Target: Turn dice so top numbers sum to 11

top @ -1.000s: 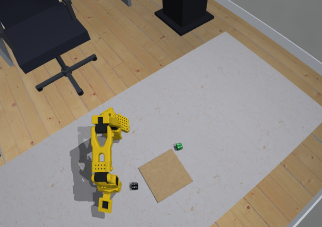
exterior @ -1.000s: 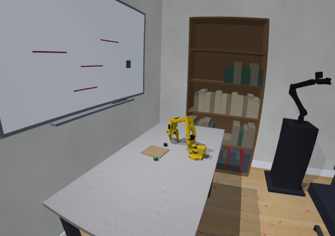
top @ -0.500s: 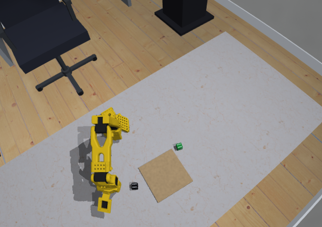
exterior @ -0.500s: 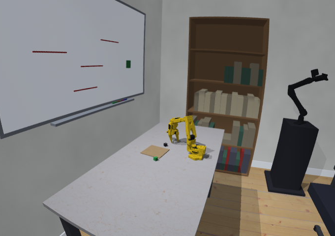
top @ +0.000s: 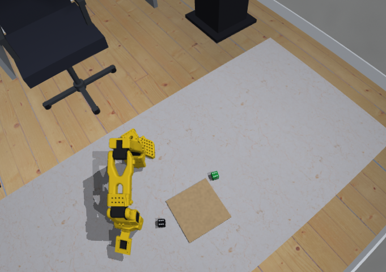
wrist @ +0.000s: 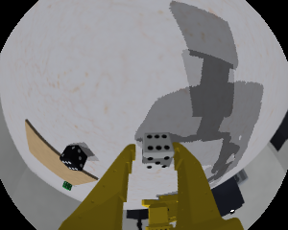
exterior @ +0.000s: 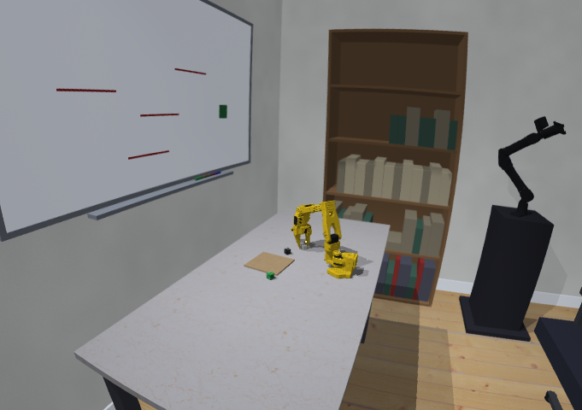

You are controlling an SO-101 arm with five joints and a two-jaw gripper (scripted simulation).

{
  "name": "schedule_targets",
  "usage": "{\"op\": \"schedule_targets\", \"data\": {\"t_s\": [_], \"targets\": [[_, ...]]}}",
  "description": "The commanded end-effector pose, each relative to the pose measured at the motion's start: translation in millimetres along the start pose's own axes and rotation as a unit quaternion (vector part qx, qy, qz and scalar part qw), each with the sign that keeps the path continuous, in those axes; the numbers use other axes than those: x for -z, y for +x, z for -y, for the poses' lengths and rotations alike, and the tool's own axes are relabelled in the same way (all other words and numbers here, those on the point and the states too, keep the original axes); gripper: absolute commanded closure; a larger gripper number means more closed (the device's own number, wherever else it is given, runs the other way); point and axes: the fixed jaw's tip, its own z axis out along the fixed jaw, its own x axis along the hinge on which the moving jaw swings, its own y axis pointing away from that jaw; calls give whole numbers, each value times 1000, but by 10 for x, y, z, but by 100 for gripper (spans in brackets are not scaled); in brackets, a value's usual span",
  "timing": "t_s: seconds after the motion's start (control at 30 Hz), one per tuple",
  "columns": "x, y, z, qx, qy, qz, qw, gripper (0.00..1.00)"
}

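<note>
The white die (exterior: 303, 247) (wrist: 157, 143) is off the mat, between the fingertips of my gripper (exterior: 302, 244) (wrist: 154, 146). In the wrist view it is close to the right finger, with a narrow gap on the left, so the gripper is not shut on it. One visible face shows six pips and the other seems to show five. The black die (top: 161, 222) (exterior: 287, 251) (wrist: 73, 157) lies on the table left of the mat (top: 198, 209) (exterior: 269, 262) (wrist: 43, 153), six up. The green die (top: 215, 175) (exterior: 270, 275) (wrist: 67, 185) lies beyond a mat corner, apparently six up. The top view hides the fingertips.
The table (top: 263, 128) (exterior: 233, 333) carries the arm's base near its long edge. The black die lies between the gripper and the mat. A chair (top: 55, 47) stands beyond the table edge, and a whiteboard (exterior: 107, 53) hangs on the wall.
</note>
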Motion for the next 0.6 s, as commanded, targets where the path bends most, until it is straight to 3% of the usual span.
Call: {"op": "schedule_targets", "data": {"t_s": [0.0,0.57], "targets": [[54,-48,23,0,-4,19,1000,87],[54,-48,46,0,-4,19,1000,91]]}}
